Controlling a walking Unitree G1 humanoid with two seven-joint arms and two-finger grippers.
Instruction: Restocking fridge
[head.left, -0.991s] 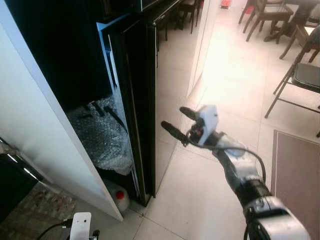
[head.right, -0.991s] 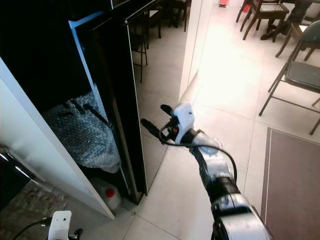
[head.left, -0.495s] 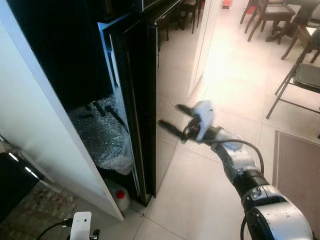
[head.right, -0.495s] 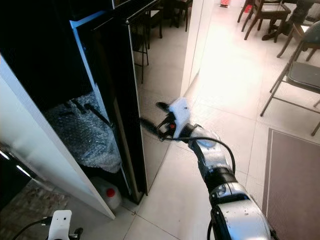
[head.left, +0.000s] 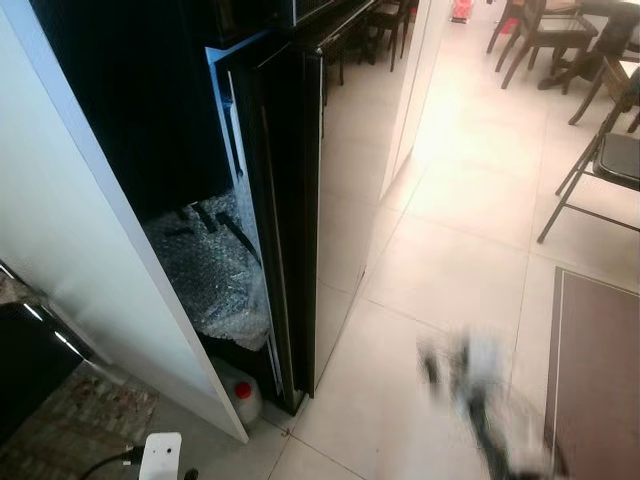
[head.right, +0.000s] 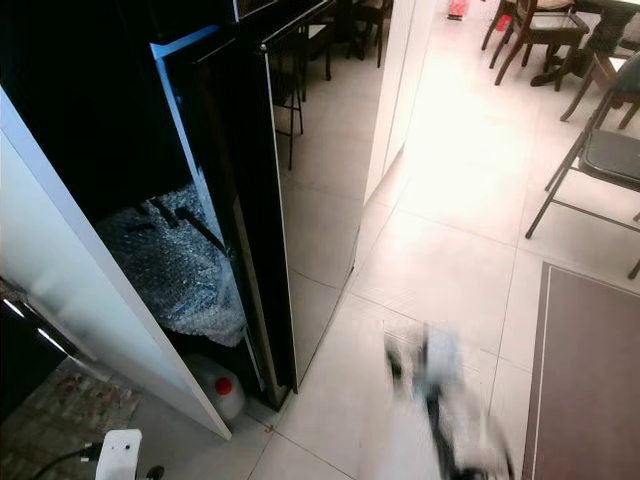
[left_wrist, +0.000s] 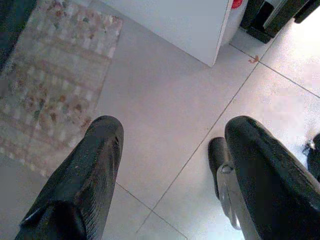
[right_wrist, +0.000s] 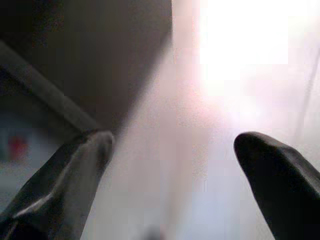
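Left eye view: the right gripper is seen as a blurred streak low over the floor tiles, whereas half a second ago it was raised close to the glossy black fridge door; it has been dropped away from the door. In the right wrist view its jaws are apart with nothing between them. The left gripper hangs idle above the floor, jaws apart and empty, beside a patterned rug. The fridge stands ajar, with a wad of bubble wrap in the gap and a white jug with a red cap at its foot. No goods are held, so restocking is judged not yet begun
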